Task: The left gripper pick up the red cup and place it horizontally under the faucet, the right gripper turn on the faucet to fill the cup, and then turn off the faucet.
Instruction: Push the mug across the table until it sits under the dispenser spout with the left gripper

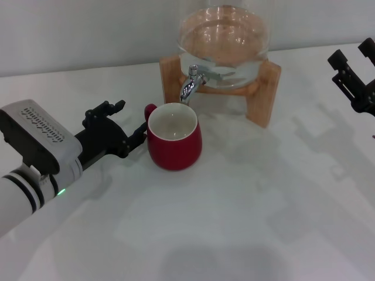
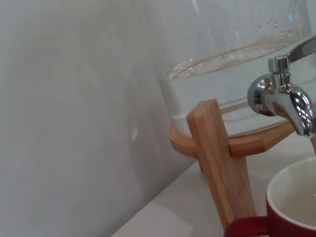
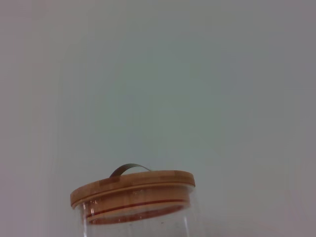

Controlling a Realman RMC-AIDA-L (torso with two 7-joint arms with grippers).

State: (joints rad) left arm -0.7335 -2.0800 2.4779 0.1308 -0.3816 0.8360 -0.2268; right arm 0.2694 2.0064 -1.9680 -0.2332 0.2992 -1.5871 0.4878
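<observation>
The red cup (image 1: pixel 174 140) stands upright on the white table, its cream inside showing, right below the faucet (image 1: pixel 190 85). Its handle points toward my left gripper (image 1: pixel 131 118), which is open just left of the cup, with one finger close to the cup's side and the other up by the handle. My right gripper (image 1: pixel 350 51) is open at the far right edge, well away from the faucet. The left wrist view shows the faucet (image 2: pixel 284 101) above the cup's rim (image 2: pixel 291 202). The right wrist view shows neither cup nor faucet.
The glass jar (image 1: pixel 224 44) holds water and sits in a wooden stand (image 1: pixel 266 93) at the back of the table. Its wooden lid (image 3: pixel 132 190) shows in the right wrist view. A pale wall stands behind the jar.
</observation>
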